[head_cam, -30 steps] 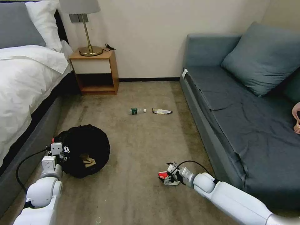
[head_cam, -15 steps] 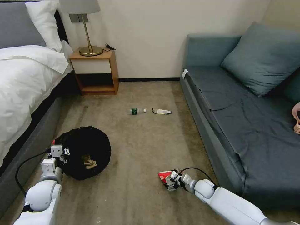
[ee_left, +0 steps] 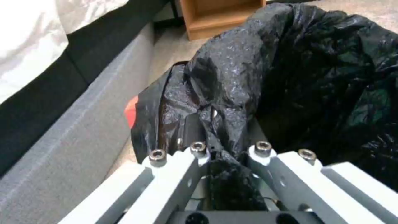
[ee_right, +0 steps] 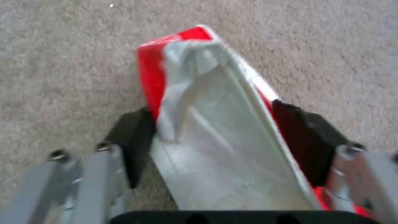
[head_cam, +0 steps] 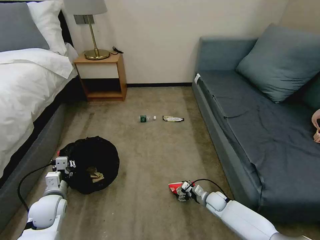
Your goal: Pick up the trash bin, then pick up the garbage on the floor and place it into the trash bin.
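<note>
Since a second earlier, the right end effector [head_cam: 180, 193] had slid a little lower and nearer the robot, and the trash bin [head_cam: 91, 163] in the left arm's hold had drifted the same way. Between the right fingers [ee_right: 128, 149] lay the red-and-white wrapper [ee_right: 215, 130], still on the carpet, the black pads set at either flank of it without visibly crushing it. It looked feather-light, crumpled and thin, likely to fold or slip, so a pinch across its creased middle seemed the sound hold. The left end effector [ee_left: 226, 155] was pinched on the bin's crinkly black liner at the rim, a soft, slick hold that might stretch. Just beyond those fingers, inside the bin, sat a brown paper scrap [head_cam: 95, 174]. Far ahead of both lay the bottle [head_cam: 147, 118] and the flat snack wrapper [head_cam: 173, 118].
</note>
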Tool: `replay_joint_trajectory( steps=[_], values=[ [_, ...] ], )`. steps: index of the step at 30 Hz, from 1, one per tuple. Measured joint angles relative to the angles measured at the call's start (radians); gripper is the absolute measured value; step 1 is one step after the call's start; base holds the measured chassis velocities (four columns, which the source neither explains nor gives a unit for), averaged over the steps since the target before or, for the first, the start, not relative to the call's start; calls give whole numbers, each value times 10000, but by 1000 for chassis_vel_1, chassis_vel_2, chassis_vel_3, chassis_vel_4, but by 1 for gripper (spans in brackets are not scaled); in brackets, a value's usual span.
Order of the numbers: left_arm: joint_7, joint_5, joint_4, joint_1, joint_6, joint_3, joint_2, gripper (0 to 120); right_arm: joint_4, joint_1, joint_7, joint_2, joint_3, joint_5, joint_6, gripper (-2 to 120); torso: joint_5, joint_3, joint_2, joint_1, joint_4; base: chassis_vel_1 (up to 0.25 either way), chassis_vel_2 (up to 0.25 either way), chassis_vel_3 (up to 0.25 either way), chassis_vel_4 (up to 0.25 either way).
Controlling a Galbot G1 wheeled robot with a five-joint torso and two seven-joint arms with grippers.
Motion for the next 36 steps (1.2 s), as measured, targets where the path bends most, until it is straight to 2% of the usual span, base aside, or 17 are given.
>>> replay_joint_trajectory(
  steps=[2, 5, 7, 8, 11, 15, 17, 19, 29, 33, 36],
  values=[
    [3, 5, 0, 5, -17, 0, 0, 4, 2, -24, -10, -34, 42, 0, 17, 57, 0, 0, 0, 0, -1, 0, 0, 0, 0],
    [4, 5, 0, 9, -25, 0, 0, 4, 6, -38, -17, -39, 59, 0, 25, 51, 0, 0, 0, 0, -2, 0, 0, 0, 0],
    [9, 6, -5, 17, -28, 0, 8, 4, 21, -52, -17, -42, 114, 10, 28, 39, 0, 0, 0, 0, -2, 0, 0, 0, 0],
    [9, 6, -5, 17, -28, 0, 8, 4, 21, -52, -17, -42, 114, 10, 28, 39, 0, 0, 0, 0, -2, 0, 0, 0, 0],
    [20, 7, -41, 60, -47, -4, 54, 4, 102, -52, -15, -49, 260, 66, 45, 23, 0, 0, 0, 0, -3, 0, 0, 0, 0],
    [34, 11, -53, 124, -67, -5, 64, 4, 205, -75, -13, -40, 503, 90, 71, 13, -1, 0, 0, 0, -2, 0, 0, 0, 0],
    [45, 56, -53, 182, -99, 23, 70, 4, 221, -53, -51, 29, 706, -3, 104, 4, 0, 0, 0, 0, -3, 0, 0, 0, 0],
    [59, 97, -62, 212, -111, 46, 71, 4, 241, -14, -69, 70, 771, -12, 104, 0, 0, 1, 0, 1, -2, 0, 0, 0, 0],
    [90, 290, -407, 495, -143, 134, 5, 4, 606, 368, -99, 432, 1156, 30, 100, 0, 0, 0, 0, 0, -1, 0, 0, 0, 0],
    [99, 385, -547, 603, -165, 166, -20, 4, 1337, 670, -137, 541, 1318, 94, 173, 0, -1, 0, 0, 1, -3, 0, 0, 0, 0],
    [103, 474, -690, 631, -166, 206, -36, 4, 2591, 1152, -19, 842, 1188, 745, 174, 0, -2, 0, -1, 0, -2, 0, 0, 0, 0]
  ],
)
